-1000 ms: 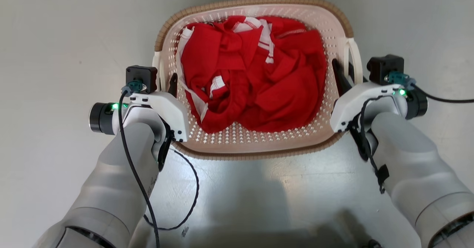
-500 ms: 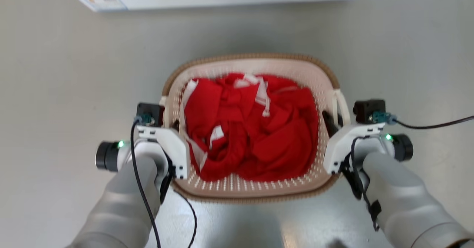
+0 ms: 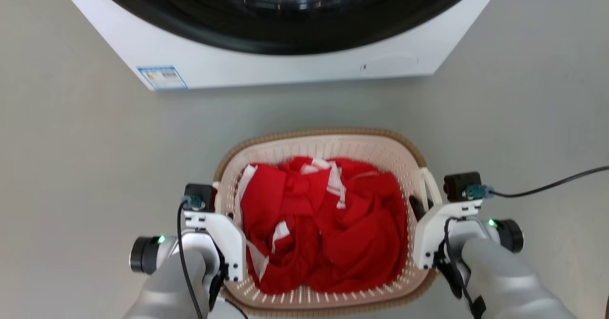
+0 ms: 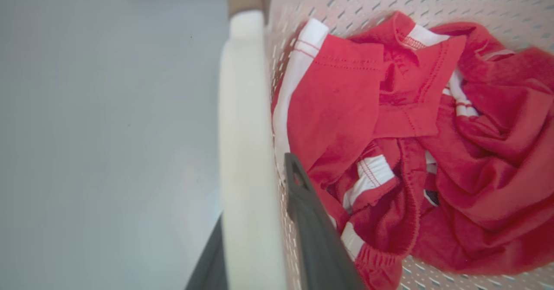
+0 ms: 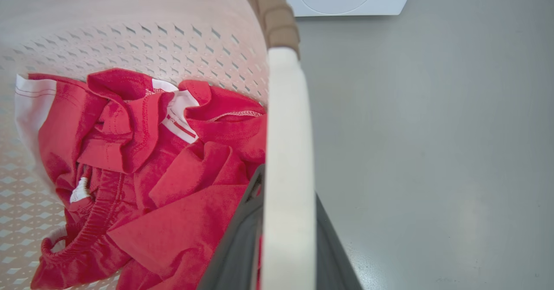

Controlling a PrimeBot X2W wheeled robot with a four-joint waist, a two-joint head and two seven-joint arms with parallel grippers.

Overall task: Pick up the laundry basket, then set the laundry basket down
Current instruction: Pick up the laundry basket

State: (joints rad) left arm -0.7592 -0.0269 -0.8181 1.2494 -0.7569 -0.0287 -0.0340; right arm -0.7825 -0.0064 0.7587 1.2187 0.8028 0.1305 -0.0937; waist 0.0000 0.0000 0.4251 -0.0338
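The laundry basket [image 3: 323, 134] is between the two arms, near the front of the washing machine [image 3: 266, 69], with red clothing [image 3: 333, 233] inside. The left gripper [image 4: 259, 194] is clamped narrowly on the left loop handle [image 4: 242, 99]. The right gripper [image 5: 288, 194] grips the right loop handle [image 5: 288, 108] likewise. Contact with the floor [image 3: 71, 166]: cannot tell.

Head camera has tilted up; washing machine [image 3: 266, 69] now shows beyond laundry basket [image 3: 323, 132].

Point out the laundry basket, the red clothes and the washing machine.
laundry basket [image 3: 323, 132], head view, brown far rim.
red clothes [image 3: 352, 243], head view, middle of the pile.
washing machine [image 3: 266, 69], head view, white front panel below the door.
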